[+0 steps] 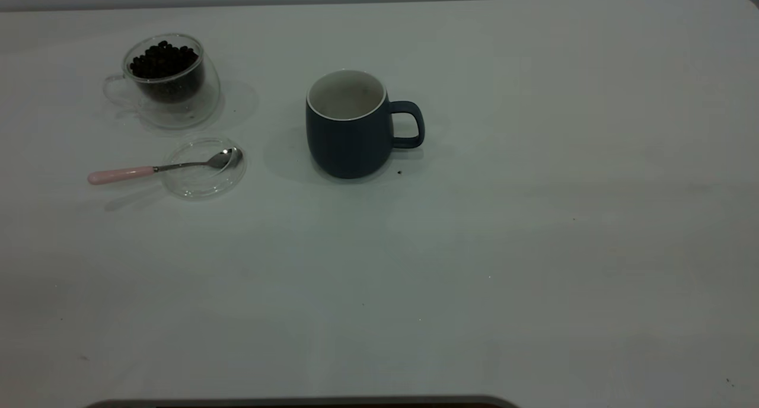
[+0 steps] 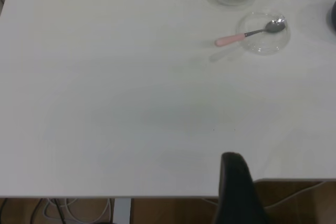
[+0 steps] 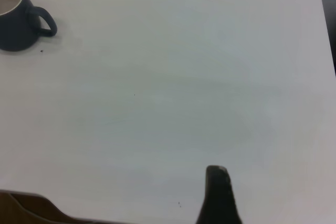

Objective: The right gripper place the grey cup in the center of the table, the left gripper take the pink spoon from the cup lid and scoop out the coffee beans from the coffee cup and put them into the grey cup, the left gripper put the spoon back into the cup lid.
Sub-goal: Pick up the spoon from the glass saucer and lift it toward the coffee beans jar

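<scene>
At table edge, left hand (image 2: pixel 237 182) and right hand (image 3: pixel 218 192) parked, finger state unclear.

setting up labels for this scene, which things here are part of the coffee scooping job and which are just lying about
Part of the job:
- grey cup, near the table's middle
- coffee cup holding coffee beans
- pink spoon, bowl resting in the cup lid
- table
- left gripper and right gripper, both back at the table edge

Lying about:
- a dark speck beside the grey cup
</scene>
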`<act>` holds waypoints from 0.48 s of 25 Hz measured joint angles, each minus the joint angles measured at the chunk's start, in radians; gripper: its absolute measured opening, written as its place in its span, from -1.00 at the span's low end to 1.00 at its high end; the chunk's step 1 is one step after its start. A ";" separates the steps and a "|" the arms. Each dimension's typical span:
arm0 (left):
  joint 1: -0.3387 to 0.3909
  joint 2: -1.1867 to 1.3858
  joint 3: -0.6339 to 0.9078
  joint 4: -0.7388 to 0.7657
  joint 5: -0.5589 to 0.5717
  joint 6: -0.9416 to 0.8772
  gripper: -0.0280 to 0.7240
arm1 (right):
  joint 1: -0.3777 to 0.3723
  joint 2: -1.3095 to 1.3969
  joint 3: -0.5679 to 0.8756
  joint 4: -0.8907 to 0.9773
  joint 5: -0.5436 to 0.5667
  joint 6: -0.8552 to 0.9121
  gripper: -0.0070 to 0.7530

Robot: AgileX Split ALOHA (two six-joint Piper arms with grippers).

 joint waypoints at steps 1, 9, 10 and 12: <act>0.000 0.000 0.000 -0.001 0.000 -0.002 0.44 | 0.000 0.000 0.000 0.000 0.000 0.000 0.57; -0.009 0.052 -0.028 -0.048 -0.036 -0.105 0.44 | 0.000 0.000 0.000 0.000 0.000 0.000 0.57; -0.011 0.097 -0.054 -0.048 -0.046 -0.120 0.44 | 0.000 0.000 0.000 0.000 0.000 0.000 0.57; -0.011 0.214 -0.118 -0.048 -0.069 -0.116 0.44 | 0.000 0.000 0.000 0.000 0.000 0.000 0.57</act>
